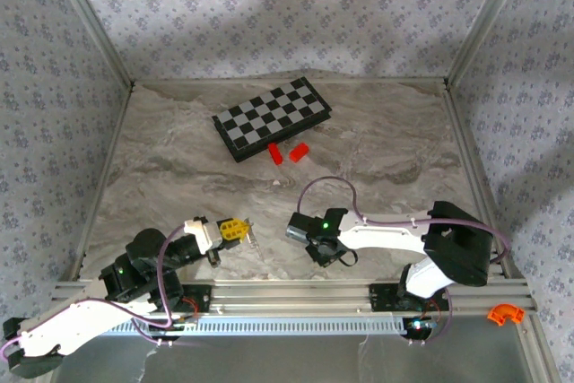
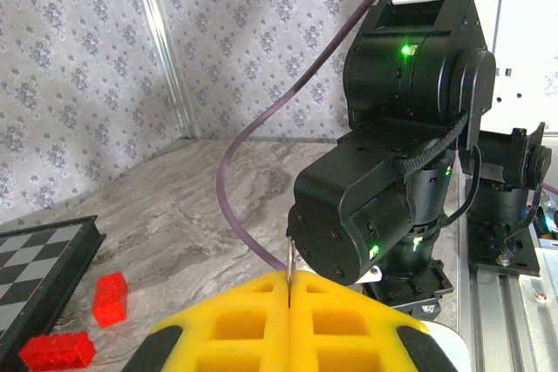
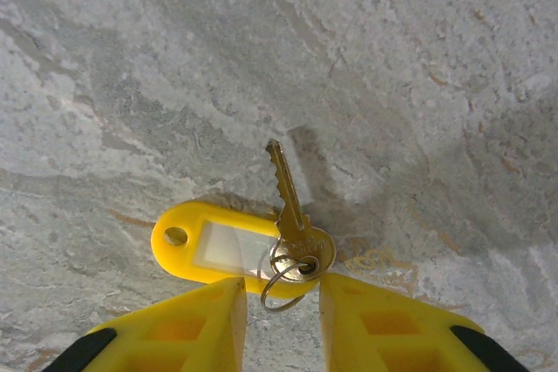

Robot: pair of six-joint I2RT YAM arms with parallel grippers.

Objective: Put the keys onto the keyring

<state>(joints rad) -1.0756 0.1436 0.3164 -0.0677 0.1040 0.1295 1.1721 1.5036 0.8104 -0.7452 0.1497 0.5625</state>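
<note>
Fingers (image 3: 196,324) of my right gripper (image 3: 281,298) are straddling the keys (image 3: 296,233), parted (gripping nothing), for a pinch; my left gripper (image 2: 288,289) is clamping the keyring (image 2: 287,260) upright for threading.

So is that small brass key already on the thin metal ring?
On, it appears: the thin metal ring passes through the head hole of the small brass key, beside the yellow plastic tag.

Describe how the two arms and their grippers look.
The left arm and right arm have white links, black joint housings with green lights, and a purple cable each. The left gripper and right gripper have yellow moulded fingers with square recesses.
</note>
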